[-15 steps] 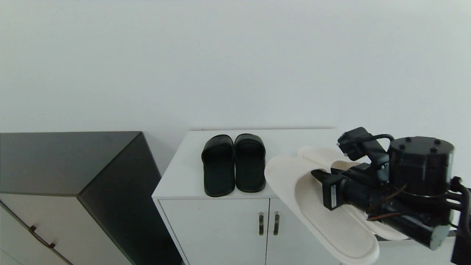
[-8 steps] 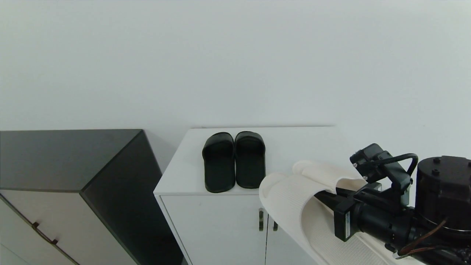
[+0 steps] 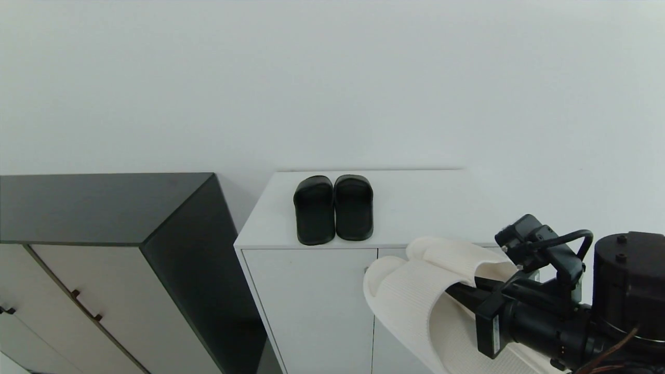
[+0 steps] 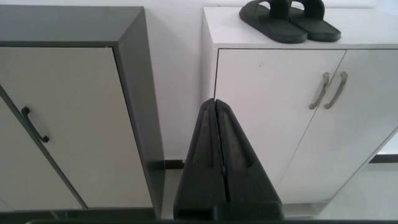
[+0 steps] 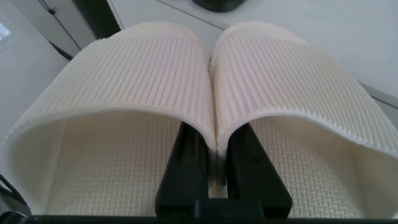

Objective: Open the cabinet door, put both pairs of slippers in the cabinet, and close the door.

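With the white slippers (image 3: 415, 291) at lower right clamped by their straps in the right gripper (image 5: 216, 163) and the cabinet doors (image 4: 273, 106) shut, keep that pinch firm — the left gripper (image 4: 216, 111), closed empty, should spread for a handle (image 4: 320, 90).

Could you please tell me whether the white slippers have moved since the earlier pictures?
Yes. The white slippers moved a short way at about the same height.

I take this for a home hallway: a white two-door cabinet (image 3: 311, 306) against a bare white wall (image 3: 332, 78); black slippers (image 3: 353, 208) on its top; a dark cabinet (image 3: 104, 208) just to its left.
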Available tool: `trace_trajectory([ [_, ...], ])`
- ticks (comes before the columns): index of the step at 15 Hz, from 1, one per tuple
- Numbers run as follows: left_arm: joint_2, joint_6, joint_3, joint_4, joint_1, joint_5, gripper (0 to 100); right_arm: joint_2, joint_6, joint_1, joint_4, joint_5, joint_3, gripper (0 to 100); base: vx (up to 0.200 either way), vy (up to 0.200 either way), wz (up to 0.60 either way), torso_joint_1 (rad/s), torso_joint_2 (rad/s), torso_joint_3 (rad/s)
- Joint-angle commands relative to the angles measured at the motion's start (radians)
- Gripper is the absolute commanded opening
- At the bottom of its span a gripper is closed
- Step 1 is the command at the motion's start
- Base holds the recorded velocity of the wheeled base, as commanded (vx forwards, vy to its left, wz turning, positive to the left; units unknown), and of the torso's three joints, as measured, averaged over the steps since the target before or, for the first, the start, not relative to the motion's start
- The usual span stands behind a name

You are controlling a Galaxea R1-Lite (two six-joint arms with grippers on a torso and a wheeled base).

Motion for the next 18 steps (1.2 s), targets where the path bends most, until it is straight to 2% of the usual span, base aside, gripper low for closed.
trace_trajectory([
  [1, 0.001, 0.000, 0.000, 0.000, 0.000, 0.000, 0, 0.000, 0.000, 0.002, 0.000, 0.013, 0.007, 0, 0.000, 0.000, 0.00, 0.000, 0.00, 0.000],
  [4, 0.001, -0.002, 0.000, 0.000, 0.000, 0.000, 0, 0.000, 0.000, 0.002, 0.000, 0.024, 0.013, 0, 0.000, 0.000, 0.00, 0.000, 0.00, 0.000],
  [8, 0.001, 0.000, 0.000, 0.000, 0.000, 0.000, 0, 0.000, -0.004, 0.008, -0.002, 0.024, 0.022, 0, 0.000, -0.200, 0.00, -0.002, 0.00, 0.000],
  [18, 0.001, -0.002, 0.000, 0.000, 0.000, 0.000, 0, 0.004, -0.007, 0.008, 0.000, 0.025, 0.044, 0, 0.000, 0.000, 0.00, 0.000, 0.00, 0.000],
])
